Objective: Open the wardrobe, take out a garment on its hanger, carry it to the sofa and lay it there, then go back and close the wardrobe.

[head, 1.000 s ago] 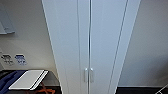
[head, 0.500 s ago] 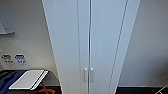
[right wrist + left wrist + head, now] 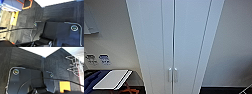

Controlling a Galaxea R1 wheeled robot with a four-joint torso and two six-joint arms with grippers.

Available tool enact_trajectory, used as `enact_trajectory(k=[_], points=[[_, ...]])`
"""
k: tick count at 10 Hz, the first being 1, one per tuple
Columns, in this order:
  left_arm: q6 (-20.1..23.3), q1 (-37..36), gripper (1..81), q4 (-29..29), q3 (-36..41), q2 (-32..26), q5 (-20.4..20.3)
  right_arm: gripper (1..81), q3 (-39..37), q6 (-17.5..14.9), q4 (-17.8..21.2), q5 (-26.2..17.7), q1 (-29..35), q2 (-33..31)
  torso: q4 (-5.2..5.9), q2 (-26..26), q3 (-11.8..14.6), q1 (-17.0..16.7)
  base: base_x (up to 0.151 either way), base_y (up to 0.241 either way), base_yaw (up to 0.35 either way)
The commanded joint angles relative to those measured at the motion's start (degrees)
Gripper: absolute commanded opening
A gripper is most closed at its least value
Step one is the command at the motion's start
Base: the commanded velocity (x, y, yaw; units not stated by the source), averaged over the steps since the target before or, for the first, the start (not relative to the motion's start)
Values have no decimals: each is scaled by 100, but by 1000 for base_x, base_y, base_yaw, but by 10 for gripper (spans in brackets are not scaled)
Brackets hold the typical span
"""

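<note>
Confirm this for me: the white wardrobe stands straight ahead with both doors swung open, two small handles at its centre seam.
Not quite. The wardrobe does stand straight ahead, and the two small handles sit side by side at its centre seam, but both doors are shut, meeting along that seam. The head view shows it.

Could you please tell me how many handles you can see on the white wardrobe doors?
2. Both small vertical white handles sit low at the centre seam of the tall white two-door wardrobe, which is closed: one handle on the left door, the other handle on the right door.
</note>
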Motion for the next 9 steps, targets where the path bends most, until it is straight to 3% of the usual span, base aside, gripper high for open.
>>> enact_trajectory(k=[1,5,9], points=[[90,-1332,811,285,1539,-1233,299,811,1609,-45,-83,-209,1348,-973,0,0,0,0,0,0,0],[89,-2552,811,513,2444,-1752,569,811,2530,16,4,-288,2752,-1228,0,2,-4,2,0,0,0],[64,-3809,811,478,2418,-1558,1142,811,2410,69,286,-735,3861,-1018,0,9,-11,6,0,0,0]])
